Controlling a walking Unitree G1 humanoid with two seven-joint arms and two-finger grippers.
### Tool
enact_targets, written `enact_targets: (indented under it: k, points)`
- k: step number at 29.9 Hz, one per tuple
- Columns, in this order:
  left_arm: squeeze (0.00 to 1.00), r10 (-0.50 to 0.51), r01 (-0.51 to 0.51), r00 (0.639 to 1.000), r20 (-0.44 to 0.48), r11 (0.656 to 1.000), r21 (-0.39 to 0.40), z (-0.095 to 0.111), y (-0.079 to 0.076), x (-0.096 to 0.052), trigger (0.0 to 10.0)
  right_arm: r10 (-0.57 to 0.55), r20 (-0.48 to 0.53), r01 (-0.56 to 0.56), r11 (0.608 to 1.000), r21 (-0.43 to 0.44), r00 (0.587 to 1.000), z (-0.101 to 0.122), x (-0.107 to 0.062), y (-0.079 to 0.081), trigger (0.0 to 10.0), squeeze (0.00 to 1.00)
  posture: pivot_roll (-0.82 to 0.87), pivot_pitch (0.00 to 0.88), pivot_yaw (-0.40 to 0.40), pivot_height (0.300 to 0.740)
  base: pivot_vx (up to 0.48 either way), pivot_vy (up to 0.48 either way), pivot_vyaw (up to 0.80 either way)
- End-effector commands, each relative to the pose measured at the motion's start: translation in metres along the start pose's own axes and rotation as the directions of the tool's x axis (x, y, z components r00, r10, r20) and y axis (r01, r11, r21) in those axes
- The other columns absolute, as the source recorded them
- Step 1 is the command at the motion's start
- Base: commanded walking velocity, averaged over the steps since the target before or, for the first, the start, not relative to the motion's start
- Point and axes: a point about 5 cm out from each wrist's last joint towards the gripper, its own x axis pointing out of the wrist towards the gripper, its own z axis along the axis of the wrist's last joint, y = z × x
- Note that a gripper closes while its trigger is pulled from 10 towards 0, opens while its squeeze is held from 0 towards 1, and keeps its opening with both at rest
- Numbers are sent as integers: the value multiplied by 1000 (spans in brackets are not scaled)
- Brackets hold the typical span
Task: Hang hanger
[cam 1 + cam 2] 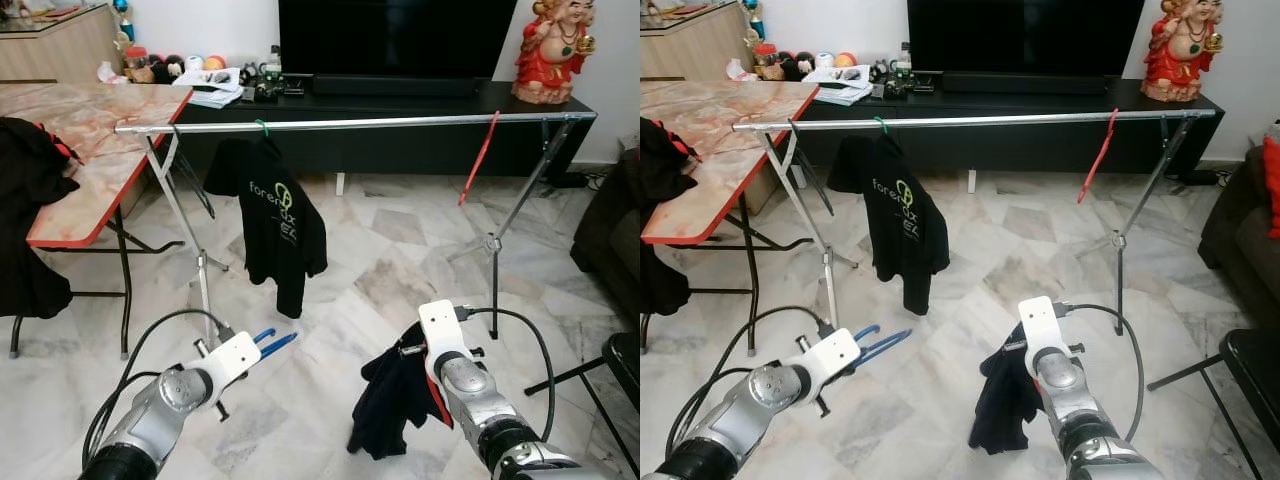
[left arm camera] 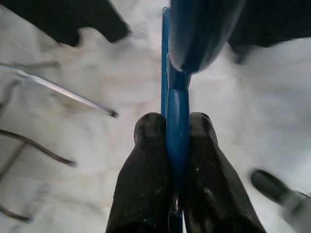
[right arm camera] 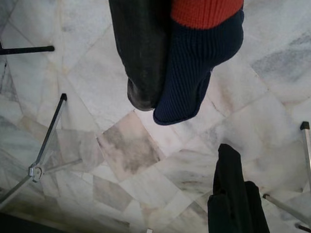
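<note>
Your left gripper [image 2: 177,145] pinches the blue hanger [image 1: 272,343] low at 7 o'clock; right gripper [image 3: 167,97] clamps a dark garment [image 1: 395,405] (5 o'clock). Bring the hanger to the dark garment and put it inside.

You see a glossy blue plastic hanger [image 2: 176,111], a ribbed navy-and-red knit garment [image 3: 199,58], a shiny metal rail [image 1: 350,124], polished marble floor [image 1: 400,260] and matt black cotton shirt [image 1: 275,225].
</note>
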Motion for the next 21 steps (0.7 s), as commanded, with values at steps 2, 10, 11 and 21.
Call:
enact_targets:
  k: [2, 10, 11, 21]
  points:
    - [0, -327, 323, 938, 119, 945, 52, 16, -20, -18, 10000, -10, 8, 10, 1000, 1, 1000, 5, 1, -5, 10000, 0, 87, 0, -16, 740, 0, 0, 0]
    - [0, -475, 483, 831, 290, 874, 49, 58, -29, -32, 10000, 2, 34, -2, 1000, 19, 999, 16, 3, -1, 10000, 0, 88, 0, -17, 740, 0, 0, 0]
    - [0, -476, 487, 822, 312, 872, 47, 62, -30, -32, 10000, 6, 37, -6, 1000, 18, 999, 18, 3, 0, 10000, 0, 85, 0, -17, 740, 0, 0, 0]
    - [0, -530, 566, 723, 443, 822, 60, 99, -40, -44, 10000, 28, 44, -28, 999, 15, 999, 22, 3, 4, 10000, 0, 84, 0, -18, 740, 0, 0, 0]
